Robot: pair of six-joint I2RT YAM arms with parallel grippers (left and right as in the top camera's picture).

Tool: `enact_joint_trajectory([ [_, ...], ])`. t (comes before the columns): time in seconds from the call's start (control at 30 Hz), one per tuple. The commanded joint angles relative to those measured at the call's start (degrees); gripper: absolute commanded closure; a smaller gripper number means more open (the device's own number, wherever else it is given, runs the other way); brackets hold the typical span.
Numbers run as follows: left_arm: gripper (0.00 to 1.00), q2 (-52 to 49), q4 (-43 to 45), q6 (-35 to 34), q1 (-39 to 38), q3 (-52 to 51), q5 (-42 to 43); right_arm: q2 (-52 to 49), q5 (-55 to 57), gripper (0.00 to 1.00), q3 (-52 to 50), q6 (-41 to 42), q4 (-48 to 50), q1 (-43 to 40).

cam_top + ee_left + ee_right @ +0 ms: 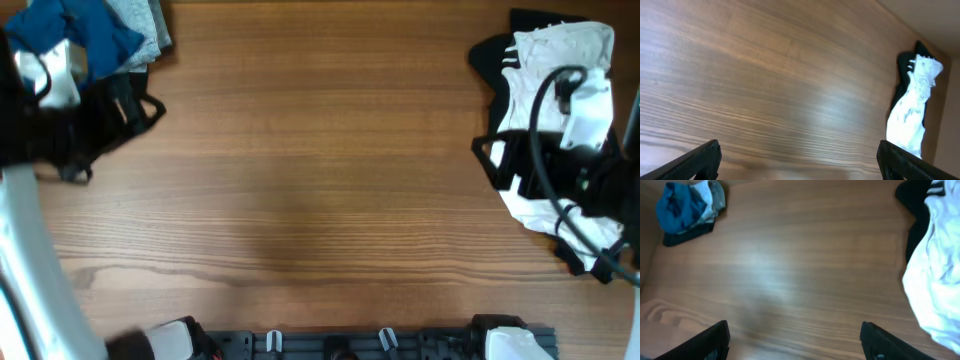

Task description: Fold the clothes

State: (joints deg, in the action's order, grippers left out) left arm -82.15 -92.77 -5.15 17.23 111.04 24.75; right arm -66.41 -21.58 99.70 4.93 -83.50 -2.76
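Lying beside right end effector (796, 342): clothes (935, 280)

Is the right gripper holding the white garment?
No, the right gripper stands mostly open with nothing in it, and the white garment lies on the table off to its side.

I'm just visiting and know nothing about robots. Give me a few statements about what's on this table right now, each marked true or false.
1. A white garment lies on a black garment at the right. True.
2. The left gripper holds blue cloth. False: it is open and empty.
3. Blue clothes are bunched in the far left corner. True.
4. A folded stack sits mid-table. False: the table is bare wood there.
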Motion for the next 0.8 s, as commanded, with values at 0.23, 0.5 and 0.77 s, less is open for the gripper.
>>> enact_joint_trajectory([
  [0.23,0.0,40.5,12.3,4.8,-0.2,-23.5,0.7,5.6,-0.2,0.0,-22.5,4.3,27.0,0.3],
  [0.5,0.0,46.8,13.7,4.8,-0.2,-23.5,-0.8,-5.3,-0.3,0.0,-22.5,4.3,26.3,0.3],
  [0.77,0.0,46.8,13.7,4.8,-0.2,-23.5,-0.8,-6.8,-2.2,0.0,-22.4,4.3,27.5,0.3],
])
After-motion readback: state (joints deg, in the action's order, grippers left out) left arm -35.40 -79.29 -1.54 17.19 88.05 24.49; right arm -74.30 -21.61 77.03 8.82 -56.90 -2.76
